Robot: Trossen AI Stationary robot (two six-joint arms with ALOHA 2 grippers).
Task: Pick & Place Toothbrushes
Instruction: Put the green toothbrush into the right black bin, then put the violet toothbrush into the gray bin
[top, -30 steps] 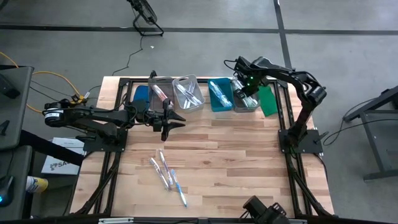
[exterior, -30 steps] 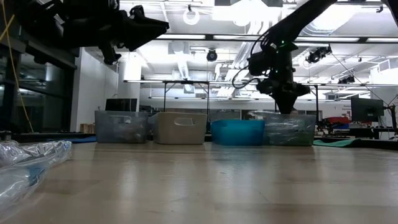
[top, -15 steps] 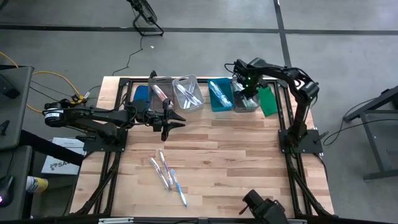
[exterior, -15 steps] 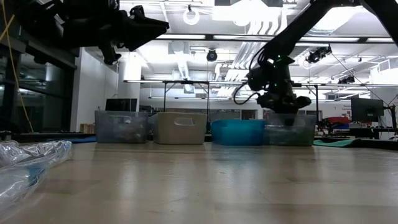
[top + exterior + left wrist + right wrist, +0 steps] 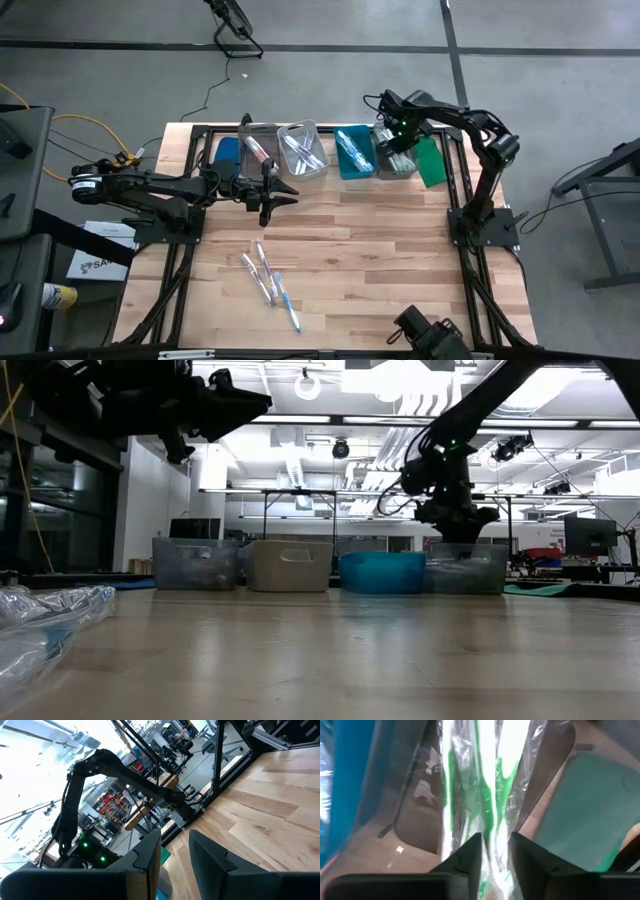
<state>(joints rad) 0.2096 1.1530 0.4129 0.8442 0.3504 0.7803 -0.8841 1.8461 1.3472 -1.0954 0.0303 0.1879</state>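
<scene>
Judging by looks, the toothbrushes (image 5: 268,278) loose on the desk (image 5: 380,250) are light, stiff, slippery: grasp mid-handle; right tool (image 5: 495,851) hangs parted over the binned ones, left tool (image 5: 174,851) parted, empty.

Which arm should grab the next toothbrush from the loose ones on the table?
Left: the left gripper hovers close behind the loose toothbrushes, while the right gripper is over the clear bin at the far right.

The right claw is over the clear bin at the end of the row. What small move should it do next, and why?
Probably lift straight up out of the clear bin. The right claw hangs just above green toothbrushes lying in it, fingers parted and nothing between them, while loose toothbrushes wait on the table.
</scene>
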